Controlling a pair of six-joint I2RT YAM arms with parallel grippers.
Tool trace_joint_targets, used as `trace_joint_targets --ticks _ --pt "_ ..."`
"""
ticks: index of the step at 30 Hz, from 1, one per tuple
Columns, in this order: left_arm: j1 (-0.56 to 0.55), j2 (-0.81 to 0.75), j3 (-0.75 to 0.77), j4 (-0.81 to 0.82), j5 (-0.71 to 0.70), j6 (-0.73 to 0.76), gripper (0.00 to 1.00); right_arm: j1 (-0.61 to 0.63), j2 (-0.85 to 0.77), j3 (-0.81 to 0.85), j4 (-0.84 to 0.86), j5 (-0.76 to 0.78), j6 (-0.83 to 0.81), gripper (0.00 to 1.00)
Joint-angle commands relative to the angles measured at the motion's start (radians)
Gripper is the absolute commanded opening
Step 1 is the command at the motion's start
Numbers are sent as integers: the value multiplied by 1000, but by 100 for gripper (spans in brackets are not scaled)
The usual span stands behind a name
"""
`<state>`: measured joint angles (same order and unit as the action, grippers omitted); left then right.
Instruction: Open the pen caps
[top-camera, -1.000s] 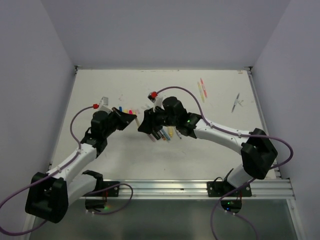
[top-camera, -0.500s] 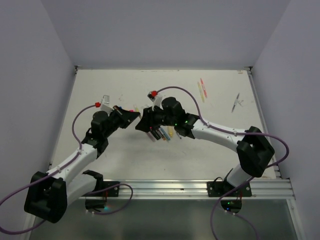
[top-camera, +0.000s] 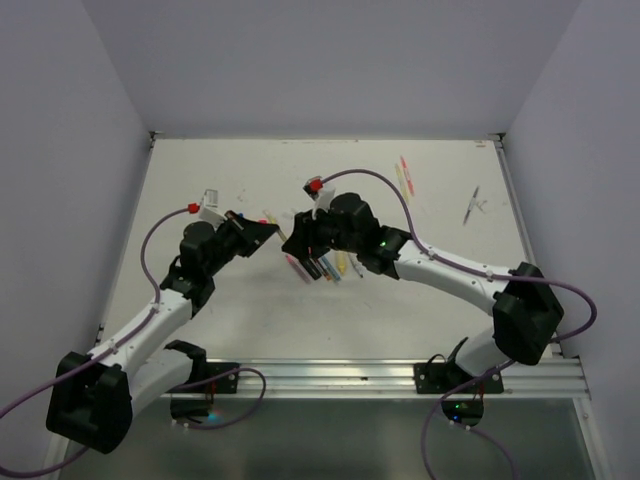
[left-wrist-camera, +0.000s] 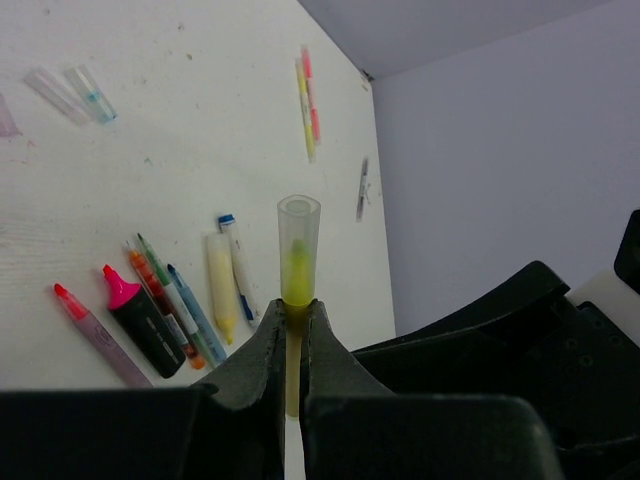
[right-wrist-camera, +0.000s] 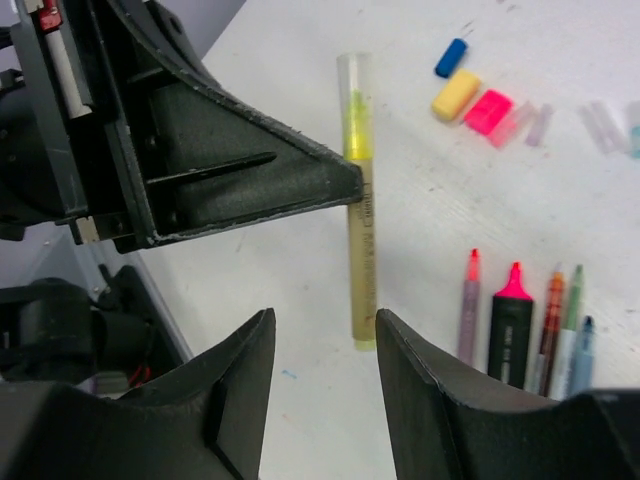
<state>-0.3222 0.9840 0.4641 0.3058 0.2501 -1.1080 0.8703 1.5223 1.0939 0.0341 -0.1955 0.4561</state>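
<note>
The left gripper (left-wrist-camera: 292, 315) clamps the yellow pen (right-wrist-camera: 360, 250) just below its clear cap (left-wrist-camera: 298, 235), which is on. The pen's tail end shows between the half-spread jaws of the right gripper (right-wrist-camera: 325, 325).

arms (top-camera: 150, 320): white, black joints | cables (top-camera: 145, 258): purple | left end effector (left-wrist-camera: 291, 318), right end effector (right-wrist-camera: 322, 322): black

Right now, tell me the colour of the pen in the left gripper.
The pen is yellow, its cap clear; left wrist view shows it best.
</note>
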Motion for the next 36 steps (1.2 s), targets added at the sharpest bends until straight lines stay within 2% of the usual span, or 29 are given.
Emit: trace_joint_targets --ticks 1,4,6,9,13,19,22,24,26,27,29,30,32,36 --pt "-5 -21 48 -36 -8 36 0 -14 -39 41 -72 100 -92 48" --pt "-5 -22 59 -37 -6 40 0 -21 -39 44 -74 96 -89 50" --pt "-5 -25 65 -37 -2 42 0 -24 -13 64 -89 84 -79 59" --pt "-5 -22 67 -24 8 39 0 -30 39 92 -112 47 -47 62" --pt "-5 -16 53 9 34 17 0 -33 45 55 -47 21 6 99" --pt "-5 -4 39 50 60 -3 0 -39 73 38 16 -57 44 99" --pt "-5 1 39 61 71 -1 0 -63 67 -29 157 -171 125 99" --pt "-5 1 33 64 74 0 0 -76 70 -55 222 -179 147 99" --pt "-5 2 27 82 80 -4 0 -93 93 -45 220 -205 144 88" --pt "-6 4 18 91 89 -9 0 -100 101 -43 222 -217 142 69" --pt "-5 8 7 121 101 -23 0 -103 107 -69 269 -228 153 49" --pt "-5 10 4 127 103 -24 0 -103 104 -83 295 -226 157 43" --pt "-5 16 -2 144 109 -27 0 -103 96 -103 346 -229 167 44" --pt "-5 38 -27 193 129 -41 0 -105 108 -78 316 -234 144 45"
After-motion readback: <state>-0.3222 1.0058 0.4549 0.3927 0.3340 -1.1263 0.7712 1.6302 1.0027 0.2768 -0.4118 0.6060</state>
